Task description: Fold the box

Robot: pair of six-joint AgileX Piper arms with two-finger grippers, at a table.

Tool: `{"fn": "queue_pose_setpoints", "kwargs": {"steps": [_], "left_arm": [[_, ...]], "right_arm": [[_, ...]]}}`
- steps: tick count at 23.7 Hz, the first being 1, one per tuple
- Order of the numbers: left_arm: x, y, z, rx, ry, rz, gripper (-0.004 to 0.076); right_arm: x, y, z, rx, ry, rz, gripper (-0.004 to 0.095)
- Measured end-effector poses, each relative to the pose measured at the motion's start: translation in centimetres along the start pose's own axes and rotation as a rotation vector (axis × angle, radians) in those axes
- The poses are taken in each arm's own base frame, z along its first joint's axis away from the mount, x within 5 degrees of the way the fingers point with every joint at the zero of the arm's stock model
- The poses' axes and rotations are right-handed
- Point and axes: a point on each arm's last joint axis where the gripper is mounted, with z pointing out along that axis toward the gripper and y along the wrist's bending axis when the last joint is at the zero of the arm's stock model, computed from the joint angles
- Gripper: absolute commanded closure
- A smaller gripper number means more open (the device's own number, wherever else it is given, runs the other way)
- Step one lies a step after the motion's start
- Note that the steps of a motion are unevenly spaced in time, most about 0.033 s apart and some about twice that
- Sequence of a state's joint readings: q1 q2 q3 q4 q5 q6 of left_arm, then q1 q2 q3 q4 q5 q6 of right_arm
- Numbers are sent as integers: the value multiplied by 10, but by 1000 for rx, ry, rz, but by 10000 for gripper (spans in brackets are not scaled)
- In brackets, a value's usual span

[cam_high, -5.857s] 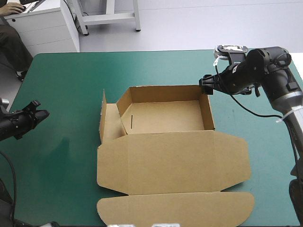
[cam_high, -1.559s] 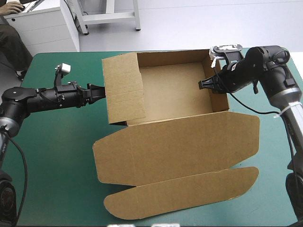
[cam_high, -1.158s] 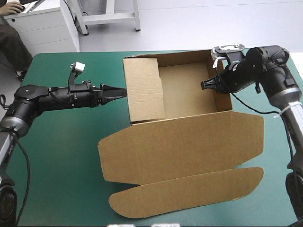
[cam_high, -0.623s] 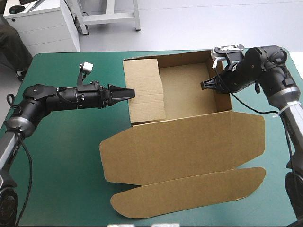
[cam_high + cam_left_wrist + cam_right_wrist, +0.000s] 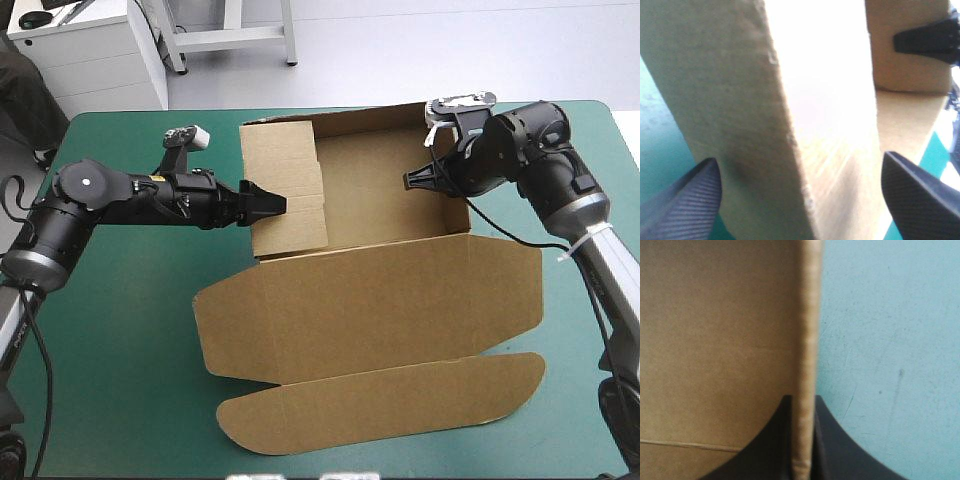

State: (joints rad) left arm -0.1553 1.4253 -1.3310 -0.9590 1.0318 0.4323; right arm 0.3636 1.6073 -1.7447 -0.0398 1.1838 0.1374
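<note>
I am clamping my right pincer (image 5: pixel 412 181) on the brown box (image 5: pixel 370 300); my left pincer (image 5: pixel 270 203) is gaping wide astride its left wall.

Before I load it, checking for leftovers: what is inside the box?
Just bare brown floor shows inside the box. Its left wall, straddled by the left gripper, hides the strip beneath.
</note>
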Motion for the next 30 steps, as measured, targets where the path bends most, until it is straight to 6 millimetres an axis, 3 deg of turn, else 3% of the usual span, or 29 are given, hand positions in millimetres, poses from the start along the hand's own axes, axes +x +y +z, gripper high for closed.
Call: {"fn": "queue_pose_setpoints", "kwargs": {"steps": [6,17,20,22,23,30], "left_arm": [[5,-12,12,-143,-17,7,115],[-3,-12,16,-205,-130,-34,127],[-4,-12,15,-207,-136,-32,341],[-4,-12,15,-214,-138,4,638],[-5,-11,15,-220,-140,28,724],[-9,-8,20,-264,-195,60,734]], "right_arm": [[0,19,-14,28,-56,-36,908],[-3,46,-44,118,-164,-99,908],[-2,49,-47,140,-172,-102,908],[-1,48,-48,154,-168,-102,908],[-1,47,-49,163,-168,-103,907],[0,44,-57,164,-186,-48,908]]}}
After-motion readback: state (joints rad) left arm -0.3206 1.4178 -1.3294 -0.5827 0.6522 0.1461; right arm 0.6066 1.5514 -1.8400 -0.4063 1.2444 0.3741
